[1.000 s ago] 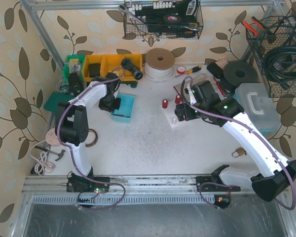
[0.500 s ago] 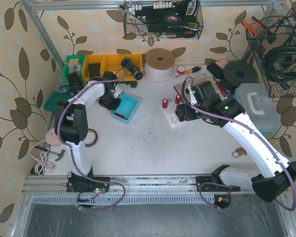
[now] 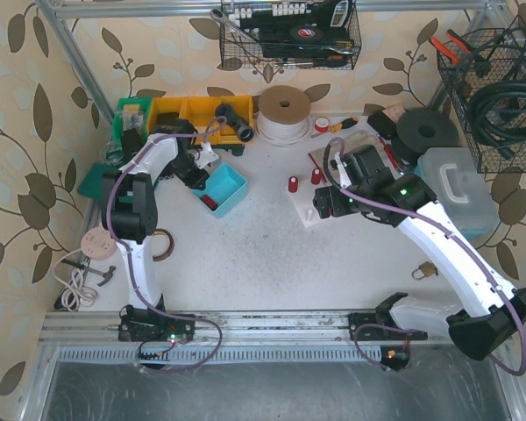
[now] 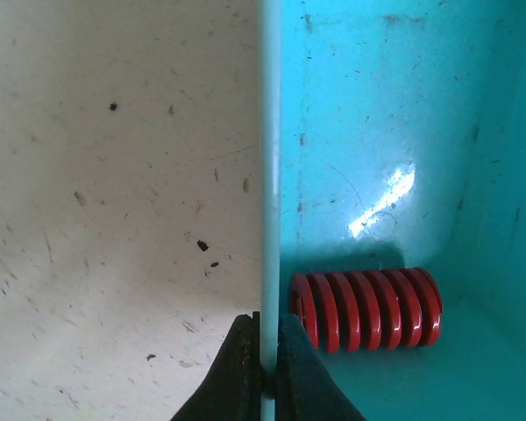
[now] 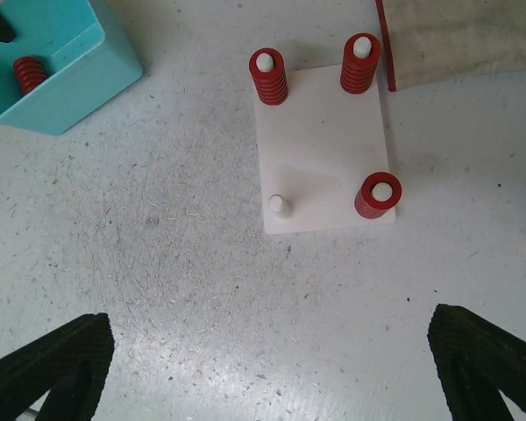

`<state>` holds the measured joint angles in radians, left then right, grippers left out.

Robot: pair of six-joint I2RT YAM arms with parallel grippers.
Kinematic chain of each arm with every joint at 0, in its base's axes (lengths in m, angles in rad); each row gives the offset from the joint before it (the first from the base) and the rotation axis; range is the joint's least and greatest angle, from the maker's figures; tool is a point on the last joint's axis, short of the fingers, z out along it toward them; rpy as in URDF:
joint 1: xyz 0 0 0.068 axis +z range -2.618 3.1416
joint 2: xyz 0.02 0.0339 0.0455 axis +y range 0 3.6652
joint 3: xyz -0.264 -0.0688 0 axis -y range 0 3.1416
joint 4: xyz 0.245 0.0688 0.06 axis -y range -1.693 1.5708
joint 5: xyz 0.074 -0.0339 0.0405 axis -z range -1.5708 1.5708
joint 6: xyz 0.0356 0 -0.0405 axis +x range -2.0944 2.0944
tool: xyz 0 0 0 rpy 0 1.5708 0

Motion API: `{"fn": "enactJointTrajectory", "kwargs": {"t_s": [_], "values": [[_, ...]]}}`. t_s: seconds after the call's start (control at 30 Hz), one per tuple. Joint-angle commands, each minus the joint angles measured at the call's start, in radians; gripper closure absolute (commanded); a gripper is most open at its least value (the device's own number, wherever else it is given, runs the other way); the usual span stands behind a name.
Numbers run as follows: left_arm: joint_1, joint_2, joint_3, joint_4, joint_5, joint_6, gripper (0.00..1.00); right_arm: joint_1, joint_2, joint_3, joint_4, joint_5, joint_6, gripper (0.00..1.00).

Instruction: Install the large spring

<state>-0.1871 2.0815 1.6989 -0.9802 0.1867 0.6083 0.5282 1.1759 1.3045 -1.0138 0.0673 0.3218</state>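
**Left gripper clamped on bin wall, spring inside the bin**

The left gripper [image 4: 265, 323] is clenched on the thin upright wall of the teal bin [image 4: 394, 132]. Its 2 dark fingers [image 4: 237, 368] press against the wall from either side, 1 outside over the table and 1 inside the bin, with only the wall's thickness between them. It grasps nothing else.

The large red spring [image 4: 366, 307] lies on its side on the bin floor, loose. In the left wrist view, its near end is just beside the inner finger. I cannot tell whether they touch. Its axis runs away from the gripped wall toward the opposite side of the bin.

From above, the bin sits turned diagonally on the white table [image 3: 263, 263], left of centre, and the left gripper is at its rear-left wall.

The right gripper [image 5: 265, 329] is released, its jaws spread wide at the 2 lower corners of the right wrist view, and it holds nothing. It hangs over the right part of the white peg plate [image 5: 320, 149].

The plate carries 4 white pegs:
- 3 of them already wear red springs, at the 2 far corners [image 5: 269, 74] [image 5: 361, 63] and the near-right corner [image 5: 377, 195].
- The bare peg [image 5: 280, 206] stands at the near-left corner.

The bin and its spring lie well apart from the plate, up and to the left in the right wrist view.
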Motion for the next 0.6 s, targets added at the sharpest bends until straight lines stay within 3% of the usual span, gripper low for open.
{"fn": "enactJointTrajectory", "kwargs": {"t_s": [0.0,0.1,0.37,0.43,0.57], "values": [[-0.002,0.018,0.045,-0.081,-0.009,0.153,1.0,0.002,-0.013,0.021,-0.042,0.017,-0.013,0.03],[-0.002,0.014,0.044,-0.086,-0.038,0.167,1.0,0.001,-0.02,0.023,-0.055,0.022,-0.02,0.03],[-0.002,0.0,0.104,-0.045,-0.031,0.071,0.71,0.001,-0.033,0.029,-0.063,0.023,-0.024,0.03],[-0.002,-0.015,0.115,-0.043,-0.012,0.059,0.57,0.001,-0.036,0.03,-0.063,0.014,-0.023,0.04],[-0.002,-0.074,0.11,-0.008,-0.025,-0.009,0.52,0.001,-0.056,0.026,-0.065,0.002,-0.011,0.03]]}}
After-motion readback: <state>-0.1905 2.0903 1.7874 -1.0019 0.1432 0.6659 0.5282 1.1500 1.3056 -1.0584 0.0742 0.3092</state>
